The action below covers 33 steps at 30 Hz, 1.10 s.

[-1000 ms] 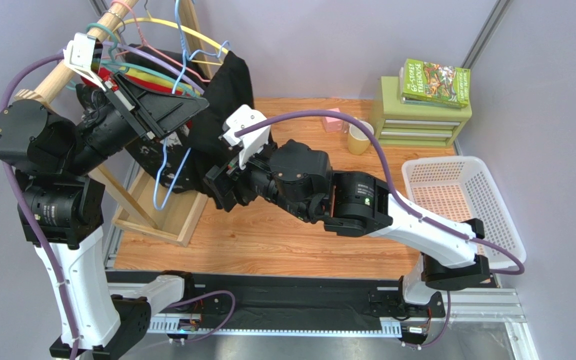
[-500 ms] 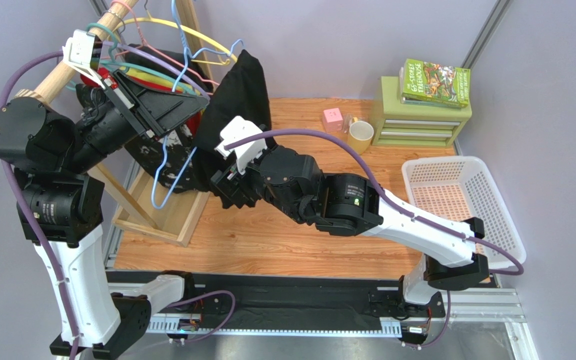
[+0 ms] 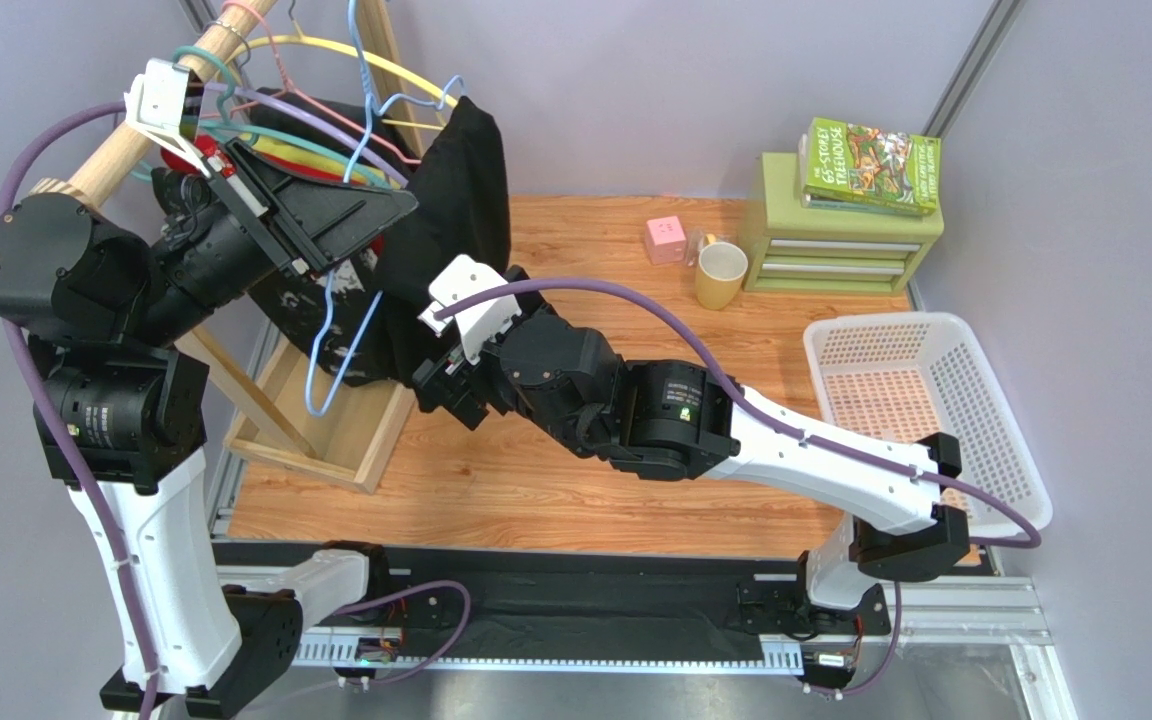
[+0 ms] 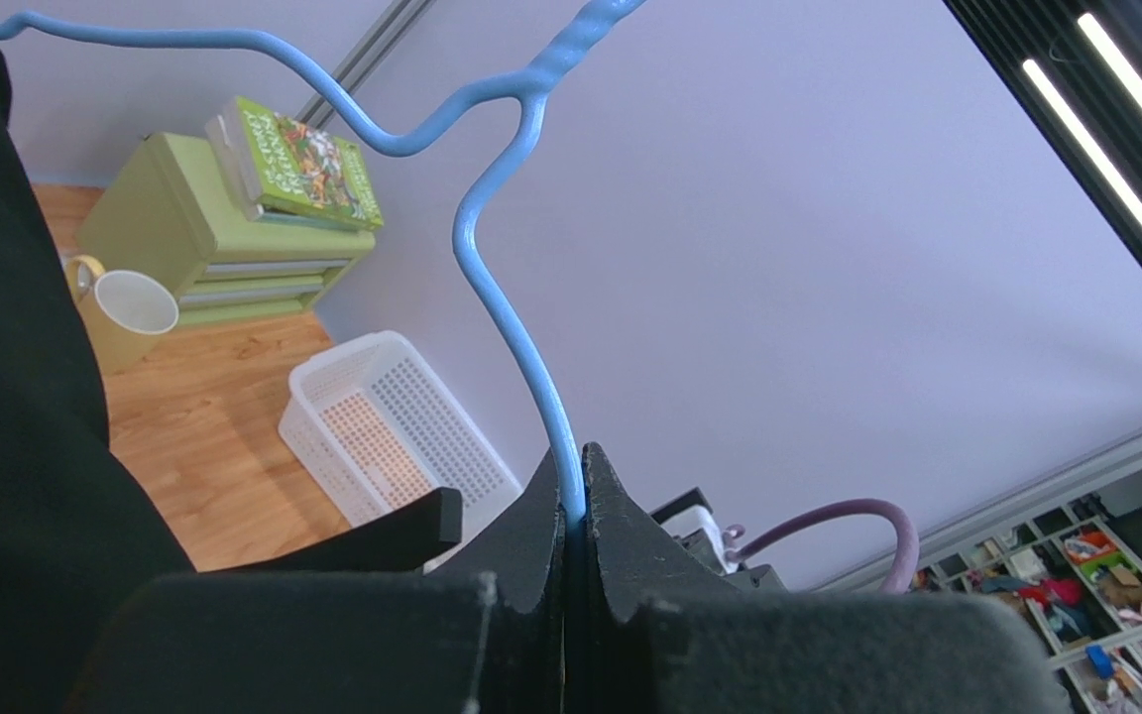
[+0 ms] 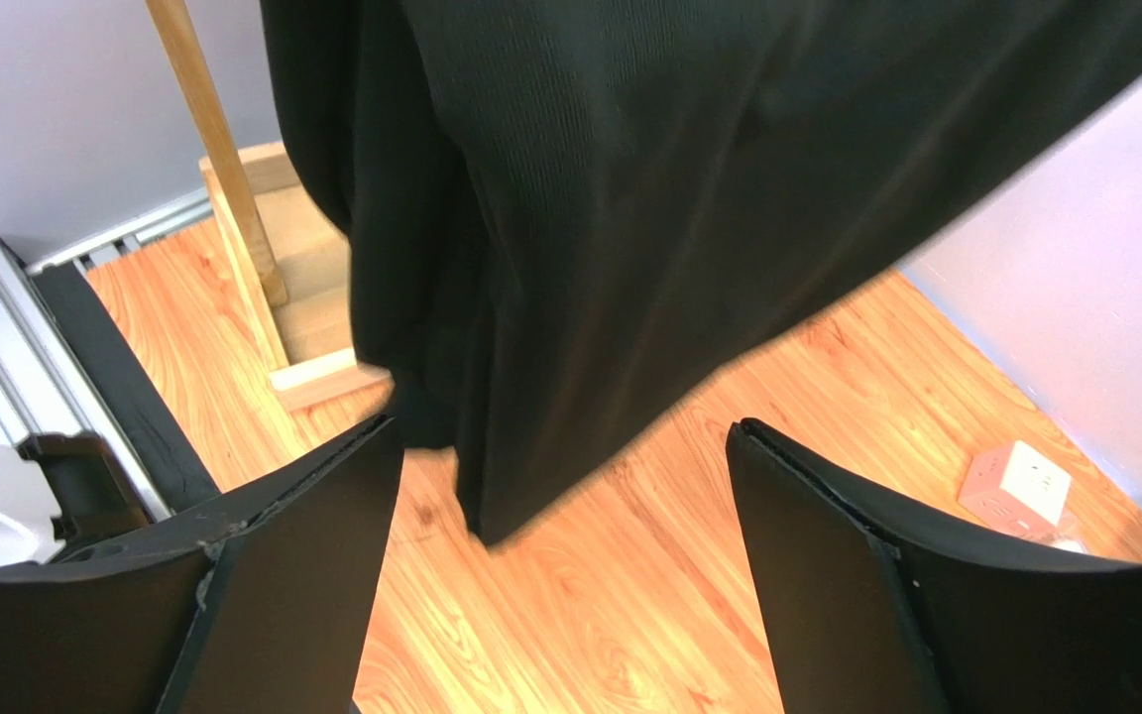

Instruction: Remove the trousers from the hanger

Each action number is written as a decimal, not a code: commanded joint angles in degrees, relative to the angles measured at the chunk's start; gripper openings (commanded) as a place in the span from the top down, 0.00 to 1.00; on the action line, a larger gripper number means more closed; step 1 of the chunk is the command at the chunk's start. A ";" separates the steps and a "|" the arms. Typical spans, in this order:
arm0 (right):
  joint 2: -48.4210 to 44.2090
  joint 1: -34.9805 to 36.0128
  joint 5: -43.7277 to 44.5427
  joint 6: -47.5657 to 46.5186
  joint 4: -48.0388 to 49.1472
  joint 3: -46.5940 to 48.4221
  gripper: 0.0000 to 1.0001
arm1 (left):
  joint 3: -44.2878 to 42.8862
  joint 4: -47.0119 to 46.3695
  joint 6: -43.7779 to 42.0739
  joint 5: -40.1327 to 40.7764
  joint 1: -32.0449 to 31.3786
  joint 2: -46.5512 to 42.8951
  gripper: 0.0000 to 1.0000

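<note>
Evidently the left gripper [image 4: 574,503] pinches the hanger [image 4: 461,226] by its wire to steady it aloft, so the trousers [image 5: 607,223] draped on it dangle just before the spread right gripper [image 5: 562,454], ready for grasping

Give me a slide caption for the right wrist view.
Open right gripper facing the hem of the hanging trousers, table beyond.

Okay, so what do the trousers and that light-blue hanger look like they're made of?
The trousers: soft matte black cloth. A fine ribbed texture shows up close and it hangs in loose folds.
The hanger: a thin, smooth, slightly shiny light-blue rod with bends. It could be plastic or coated wire; I can't tell which.
</note>
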<state>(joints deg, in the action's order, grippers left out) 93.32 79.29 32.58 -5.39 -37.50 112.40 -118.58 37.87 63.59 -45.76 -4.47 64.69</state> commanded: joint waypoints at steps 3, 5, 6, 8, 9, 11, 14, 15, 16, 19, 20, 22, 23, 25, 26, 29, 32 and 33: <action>0.29 -0.71 5.03 1.43 6.12 -1.30 0.15 | -2.71 -7.46 -1.37 -0.03 0.08 -0.70 1.00; 0.20 -1.41 6.09 2.39 6.21 -1.74 0.15 | -2.71 -7.46 -1.28 -0.03 0.08 -0.79 1.00; 0.11 -1.68 6.36 2.75 6.38 -2.35 0.16 | -2.70 -7.46 -1.28 0.05 0.08 -0.79 1.00; -0.07 -2.20 7.15 3.36 6.56 -2.88 0.17 | -2.62 -7.46 -1.28 -0.03 0.08 -0.79 1.00; -0.15 -2.21 7.67 3.45 6.47 -2.97 0.18 | -2.70 -7.46 -1.28 -0.12 0.08 -0.79 1.00; -0.42 -2.29 8.82 3.28 6.21 -3.15 0.18 | -2.70 -7.46 -1.19 -0.21 0.08 -0.79 1.00; -1.56 -2.29 9.08 3.10 6.03 -4.38 0.18 | -2.70 -7.37 -1.28 -0.47 0.08 -0.79 1.00; -1.82 -2.38 9.08 3.02 6.12 -4.90 0.19 | -2.70 -7.37 -1.28 -0.47 0.08 -0.79 1.00; -2.26 -2.38 9.52 3.19 6.12 -5.61 0.19 | -2.70 -7.37 -1.28 -0.56 0.08 -0.79 1.00; -1.83 -2.82 10.05 3.02 6.03 -5.61 0.18 | -2.79 -7.37 -1.19 -0.56 0.08 -0.79 1.00; -1.82 -2.82 10.14 2.67 5.86 -5.09 0.18 | -2.71 -7.37 -1.28 -0.56 0.08 -0.70 1.00; -2.26 -2.91 9.27 2.14 5.59 -5.00 0.18 | -2.79 -7.28 -1.28 -0.82 0.08 -0.70 1.00; -2.61 -2.91 9.17 1.96 5.68 -5.61 0.18 | -2.71 -7.19 -1.37 -0.74 0.16 -0.79 1.00; -3.05 -3.17 9.52 2.05 6.38 -6.31 0.18 | -2.62 -7.02 -1.45 -0.74 0.16 -0.79 1.00; -3.14 -3.87 9.61 2.57 6.38 -6.58 0.17 | -2.62 -7.02 -1.45 -0.65 0.08 -0.79 1.00; -2.79 -5.19 9.44 3.19 6.73 -6.67 0.18 | -2.70 -7.02 -1.37 -0.56 0.08 -0.70 1.00; -3.14 -5.81 8.39 2.40 6.56 -6.31 0.17 | -2.70 -7.02 -1.37 -0.91 0.16 -0.70 1.00; -4.01 -5.98 7.25 1.70 6.12 -6.40 0.16 | -2.62 -6.93 -1.37 -0.83 0.08 -0.70 1.00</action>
<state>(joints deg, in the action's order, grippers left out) 92.47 74.41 40.42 -2.81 -33.10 106.00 -118.58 37.89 63.55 -46.02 -4.47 64.73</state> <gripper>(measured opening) 0.825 0.009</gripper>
